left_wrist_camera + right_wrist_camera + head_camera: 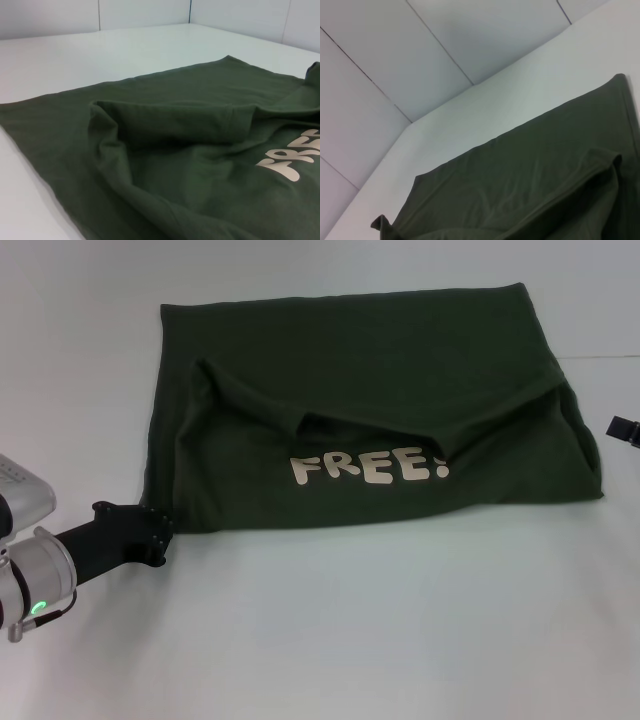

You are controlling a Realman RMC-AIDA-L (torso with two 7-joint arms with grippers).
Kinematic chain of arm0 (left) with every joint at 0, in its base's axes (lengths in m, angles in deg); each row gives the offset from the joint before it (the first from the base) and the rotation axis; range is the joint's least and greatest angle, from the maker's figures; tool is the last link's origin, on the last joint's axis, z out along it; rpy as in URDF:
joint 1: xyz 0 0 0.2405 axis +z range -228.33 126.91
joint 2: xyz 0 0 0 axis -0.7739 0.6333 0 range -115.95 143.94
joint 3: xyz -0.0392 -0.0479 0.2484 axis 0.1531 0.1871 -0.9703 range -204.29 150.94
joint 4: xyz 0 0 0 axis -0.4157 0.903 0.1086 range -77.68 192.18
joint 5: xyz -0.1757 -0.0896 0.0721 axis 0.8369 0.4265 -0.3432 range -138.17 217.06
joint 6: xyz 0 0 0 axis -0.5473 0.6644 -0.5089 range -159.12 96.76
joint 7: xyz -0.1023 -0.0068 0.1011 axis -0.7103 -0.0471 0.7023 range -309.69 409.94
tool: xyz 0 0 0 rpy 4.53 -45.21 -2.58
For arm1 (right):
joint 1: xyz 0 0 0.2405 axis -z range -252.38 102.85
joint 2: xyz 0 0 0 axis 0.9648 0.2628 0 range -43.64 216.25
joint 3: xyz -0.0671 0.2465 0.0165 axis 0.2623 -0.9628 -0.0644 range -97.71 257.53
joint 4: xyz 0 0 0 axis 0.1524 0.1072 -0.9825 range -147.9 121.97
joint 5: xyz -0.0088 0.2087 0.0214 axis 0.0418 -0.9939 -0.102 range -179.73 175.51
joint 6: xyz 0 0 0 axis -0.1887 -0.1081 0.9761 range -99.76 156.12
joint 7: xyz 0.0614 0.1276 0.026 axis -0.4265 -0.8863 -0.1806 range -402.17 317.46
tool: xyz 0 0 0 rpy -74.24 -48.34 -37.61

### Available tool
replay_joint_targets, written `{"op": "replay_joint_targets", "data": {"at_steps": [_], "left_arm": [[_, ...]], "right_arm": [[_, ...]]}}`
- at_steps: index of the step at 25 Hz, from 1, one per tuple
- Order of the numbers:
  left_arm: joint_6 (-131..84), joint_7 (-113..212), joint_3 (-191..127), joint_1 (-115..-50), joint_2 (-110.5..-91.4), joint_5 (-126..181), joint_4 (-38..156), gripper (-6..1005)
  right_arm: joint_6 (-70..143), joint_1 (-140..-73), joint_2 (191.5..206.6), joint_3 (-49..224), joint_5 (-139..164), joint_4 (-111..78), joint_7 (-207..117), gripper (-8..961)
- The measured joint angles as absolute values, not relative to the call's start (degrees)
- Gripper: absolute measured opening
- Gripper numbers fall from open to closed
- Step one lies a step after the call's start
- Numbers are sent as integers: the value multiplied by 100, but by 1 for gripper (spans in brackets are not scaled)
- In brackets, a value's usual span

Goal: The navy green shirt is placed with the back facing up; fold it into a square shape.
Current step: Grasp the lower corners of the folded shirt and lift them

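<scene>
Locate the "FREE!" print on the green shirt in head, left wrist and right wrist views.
Head: FREE! print on the navy green shirt, near its front edge.
Left wrist: only its first letters, at the frame edge.
Right wrist: not in view.
Shared landmark: the folded-over sleeve ridge.

Bright, even overhead light (soft, faint shadows); no glare; wrist views slightly soft

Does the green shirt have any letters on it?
Yes, the navy green shirt shows pale letters spelling FREE! on its folded front part in the head view.
</scene>
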State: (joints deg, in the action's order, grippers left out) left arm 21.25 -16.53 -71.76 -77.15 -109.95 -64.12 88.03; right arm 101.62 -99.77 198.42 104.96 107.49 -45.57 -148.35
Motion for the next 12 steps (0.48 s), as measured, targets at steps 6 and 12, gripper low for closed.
{"op": "replay_joint_targets", "data": {"at_steps": [6, 12], "left_arm": [[2226, -1739, -7154, -7697, -10973, -6421, 8837, 19], [2653, -1901, -7108, -7581, -10937, -6417, 8986, 3]], "right_arm": [[10156, -9964, 19831, 10484, 10777, -4557, -14851, 724], [9930, -10060, 19698, 10517, 11516, -4628, -15494, 721]]}}
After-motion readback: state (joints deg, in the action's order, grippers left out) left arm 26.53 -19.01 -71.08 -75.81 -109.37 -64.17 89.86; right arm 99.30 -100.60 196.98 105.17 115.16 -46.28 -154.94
